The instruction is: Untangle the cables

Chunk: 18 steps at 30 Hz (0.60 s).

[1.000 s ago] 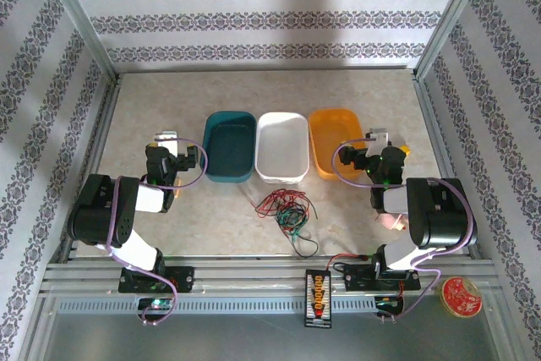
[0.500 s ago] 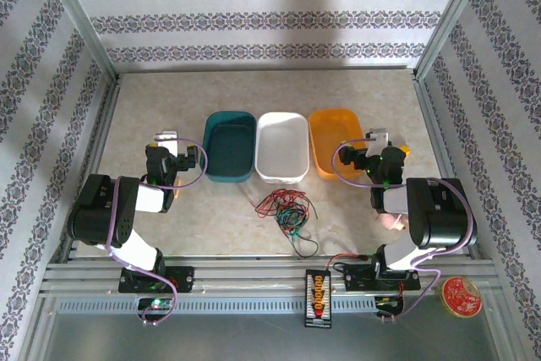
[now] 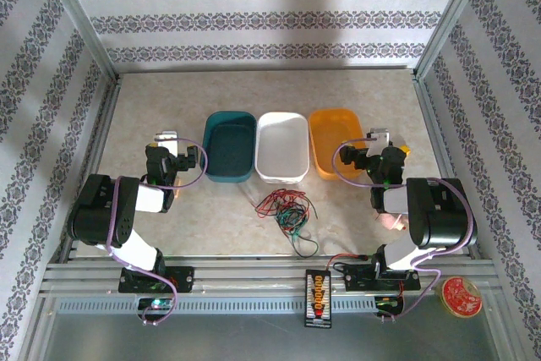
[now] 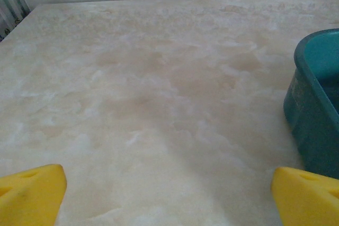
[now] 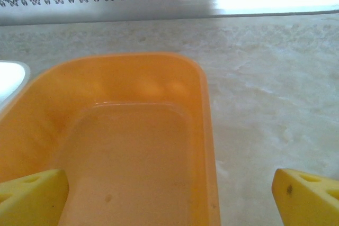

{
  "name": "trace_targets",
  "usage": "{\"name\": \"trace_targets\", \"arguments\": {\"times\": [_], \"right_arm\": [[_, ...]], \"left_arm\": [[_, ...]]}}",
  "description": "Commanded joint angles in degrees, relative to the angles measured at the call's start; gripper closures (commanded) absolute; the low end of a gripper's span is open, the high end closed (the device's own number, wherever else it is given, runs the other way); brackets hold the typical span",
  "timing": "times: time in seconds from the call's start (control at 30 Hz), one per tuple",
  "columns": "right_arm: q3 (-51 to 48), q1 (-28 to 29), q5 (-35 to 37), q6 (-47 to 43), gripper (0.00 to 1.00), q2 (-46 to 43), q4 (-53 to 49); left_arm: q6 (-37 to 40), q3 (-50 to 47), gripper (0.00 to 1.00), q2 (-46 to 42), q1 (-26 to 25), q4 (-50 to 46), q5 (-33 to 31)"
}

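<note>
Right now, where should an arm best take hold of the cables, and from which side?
Probably the black strand trailing toward the near edge from the cables: it lies apart from the knot. Come from straight above, since they lie flat on the table.

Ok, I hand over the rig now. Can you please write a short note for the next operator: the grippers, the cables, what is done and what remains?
Left gripper: open, empty, low over the bare table beside the teal bin.
Right gripper: open, empty, by the orange bin.
Cables: one tangled red, green and black bundle on the table, in front of the white bin, between the arms, touched by neither gripper.
Done: nothing visible.
Left: the whole untangling.
</note>
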Motion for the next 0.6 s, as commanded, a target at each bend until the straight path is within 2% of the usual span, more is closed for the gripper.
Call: {"name": "trace_targets", "arguments": {"times": [0.0,0.07,0.13,0.2,0.27,0.3,0.37,0.4,0.43,0.5,0.57], "right_arm": [[0.97,-0.34,0.8,0.71,0.02,0.09,0.8],[0.97,-0.21,1.83,1.05,0.02,-0.21,0.97],[0.79,0.27,8.55,2.62,0.02,-3.71,-2.01],[0.97,0.73,16.87,4.59,0.02,-11.22,-10.52],[6.67,1.03,22.13,9.94,0.02,-19.53,-26.77],[9.24,1.15,21.5,12.03,0.02,-22.59,-33.96],[11.95,3.34,17.06,12.75,0.02,-27.24,-41.13],[13.23,6.11,17.97,12.77,0.02,-29.53,-44.8],[13.97,8.65,18.05,12.23,0.02,-31.52,-47.36],[15.19,15.55,18.4,11.43,0.02,-36.01,-53.36],[16.8,21.74,19.15,11.38,0.03,-38.16,-60.57]], "left_arm": [[0.78,0.87,0.01,0.16,0.42,0.43,0.71],[0.72,0.96,0.01,0.17,0.38,0.27,0.82],[0.67,0.98,0.01,0.16,0.38,0.19,0.87],[0.69,0.97,0.01,0.16,0.38,0.27,0.87],[0.6,0.98,0.01,0.23,0.38,0.13,0.97],[0.59,1.04,0.01,0.17,0.46,0.0,0.97],[0.43,1.37,0.01,0.08,0.71,-0.51,1.41],[0.26,2.28,0.01,-1.06,0.73,-3.15,0.83],[-0.03,4.71,0.01,-3.56,0.65,-10.3,-0.96],[-3.6,12.78,0.01,-8.49,0.57,-29.91,-6.57],[-5.4,16.48,0.01,-12.51,0.43,-38.4,-7.94]]}}
